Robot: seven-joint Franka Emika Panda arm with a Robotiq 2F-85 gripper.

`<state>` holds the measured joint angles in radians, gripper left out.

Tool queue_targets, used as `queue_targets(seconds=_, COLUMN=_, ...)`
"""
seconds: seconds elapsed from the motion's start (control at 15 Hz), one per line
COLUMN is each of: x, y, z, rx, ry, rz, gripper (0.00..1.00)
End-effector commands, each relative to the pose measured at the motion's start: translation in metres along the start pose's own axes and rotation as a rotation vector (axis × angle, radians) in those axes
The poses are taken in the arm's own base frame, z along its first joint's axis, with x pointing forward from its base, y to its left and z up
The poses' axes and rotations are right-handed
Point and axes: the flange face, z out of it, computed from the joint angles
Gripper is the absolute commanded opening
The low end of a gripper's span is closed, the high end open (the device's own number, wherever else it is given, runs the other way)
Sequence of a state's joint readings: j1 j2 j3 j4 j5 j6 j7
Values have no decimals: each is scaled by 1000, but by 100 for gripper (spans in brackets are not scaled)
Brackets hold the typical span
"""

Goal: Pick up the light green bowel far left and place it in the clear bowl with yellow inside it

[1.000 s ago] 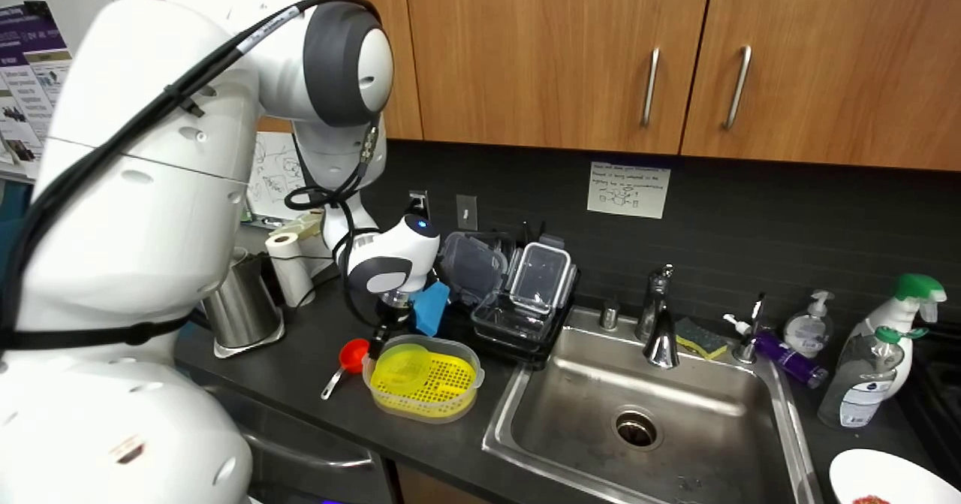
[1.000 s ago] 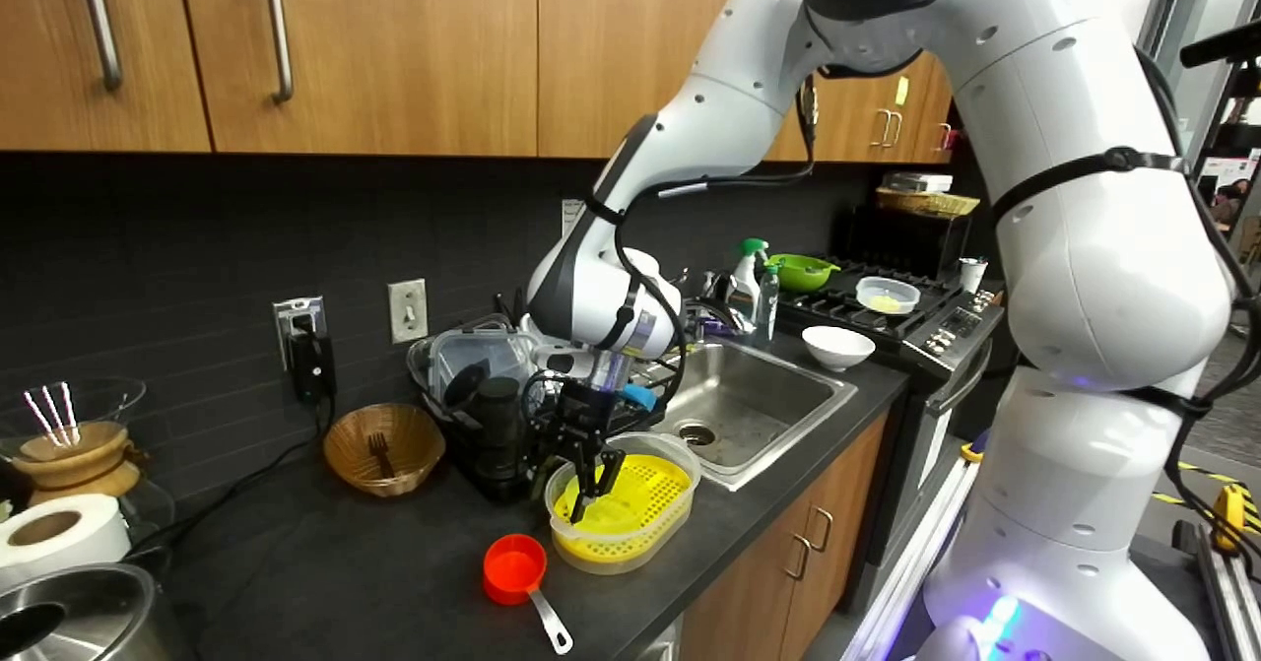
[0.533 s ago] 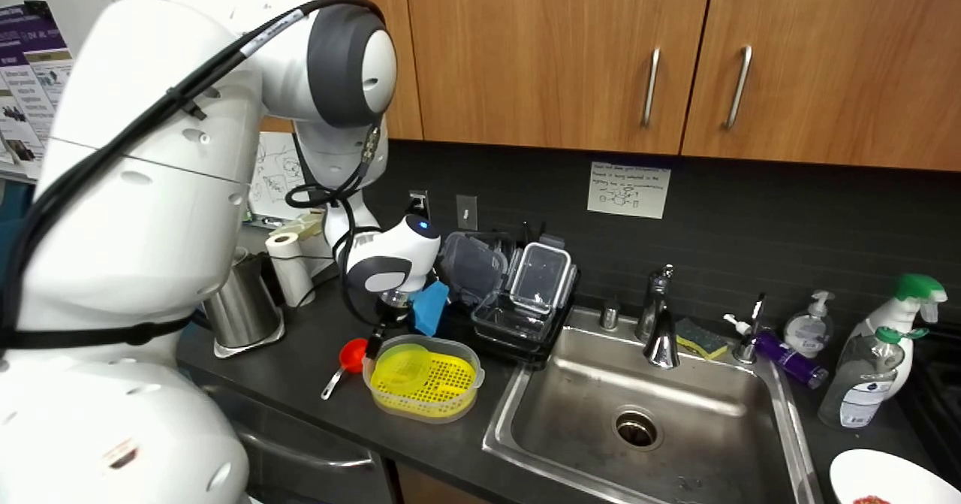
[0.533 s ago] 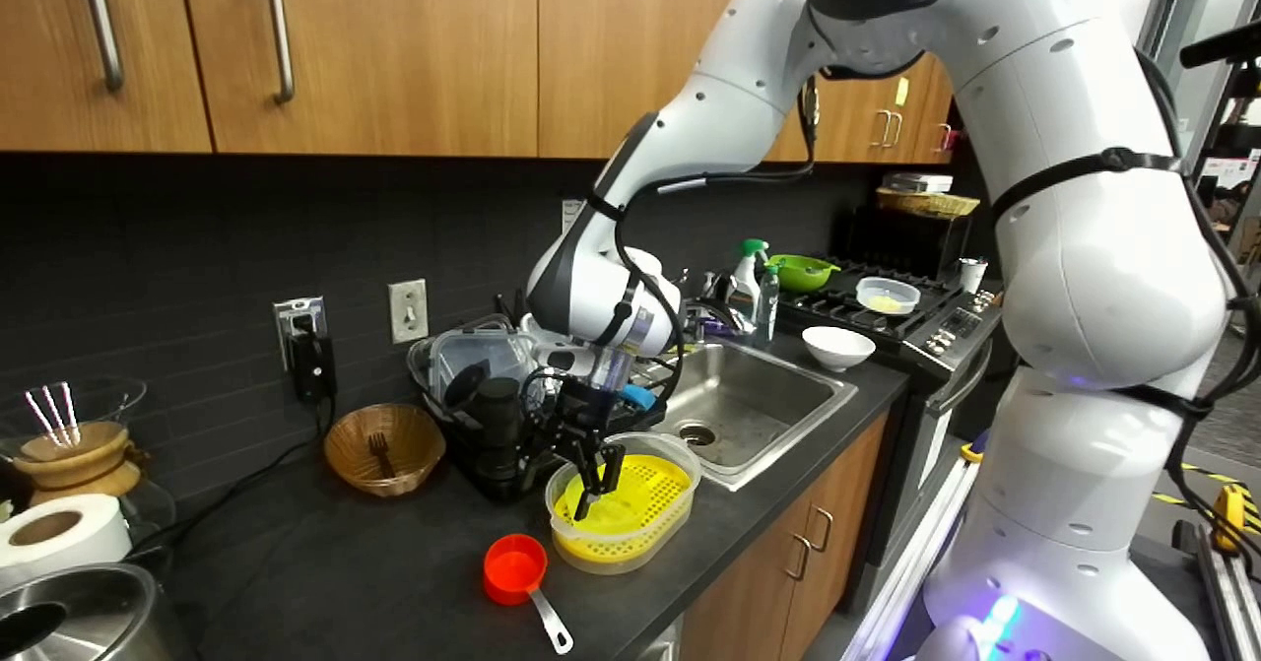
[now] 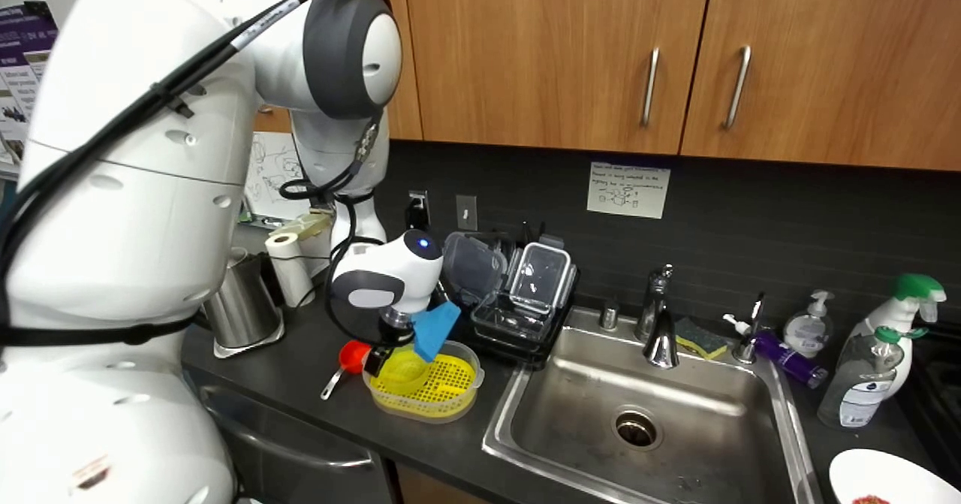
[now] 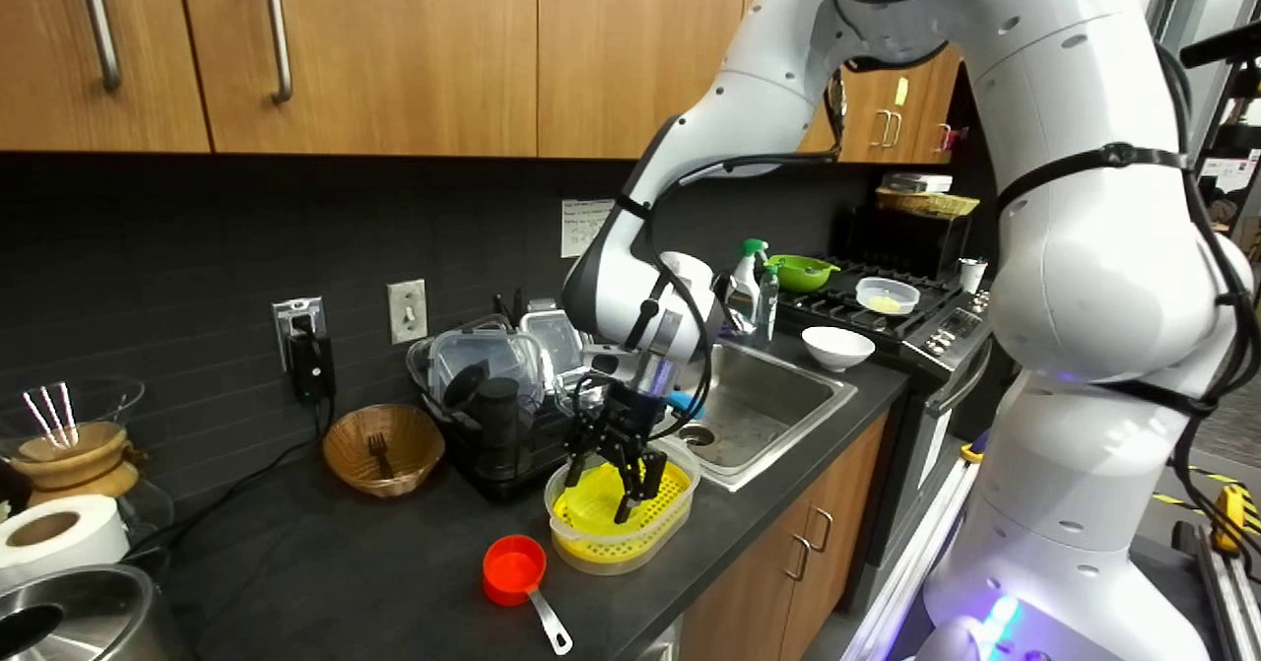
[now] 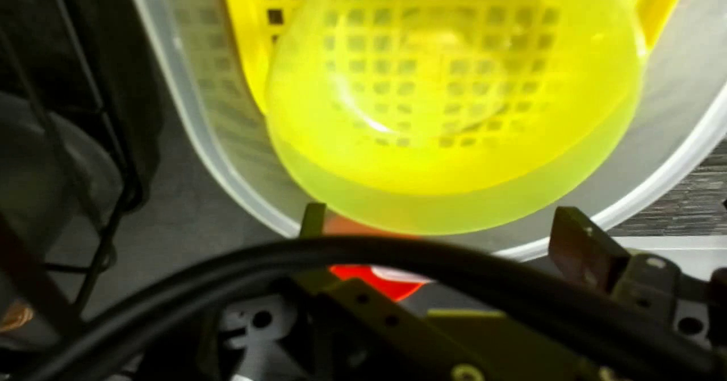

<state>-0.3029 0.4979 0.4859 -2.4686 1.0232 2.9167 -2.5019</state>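
Observation:
The light green bowl, translucent and yellowish, rests inside the clear bowl on a yellow perforated basket. In the wrist view the light green bowl fills the upper middle, and the clear bowl's rim curves around it. My gripper is open, its two fingers wide apart near the light green bowl's closest edge, with nothing clasped between them. A black cable crosses in front of the fingers. In both exterior views my gripper is over the end of the clear bowl by the red cup.
A red measuring cup lies beside the clear bowl. A black dish rack with clear containers stands behind it, and the sink is to one side. A brighter green bowl and another clear bowl with yellow contents stand on the stove.
My gripper has moved lower in one exterior view and to the right in the other, further over the clear bowl. The red cup and the clear bowl stay in place.

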Motion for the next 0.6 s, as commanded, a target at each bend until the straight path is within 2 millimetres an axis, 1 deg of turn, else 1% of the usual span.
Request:
queue_targets(seconds=0.0, x=0, y=-40, z=-19, rx=-23, ry=-122, rz=87, gripper=100)
queue_targets(seconds=0.27, x=4, y=-81, z=-30, rx=-35, ry=-242, rz=185, gripper=100)
queue_targets(seconds=0.4, x=10, y=-98, z=-36, rx=-56, ry=-300, rz=216, gripper=100)
queue_targets(seconds=0.53, x=16, y=-112, z=-37, rx=-63, ry=-340, rz=232, gripper=100)
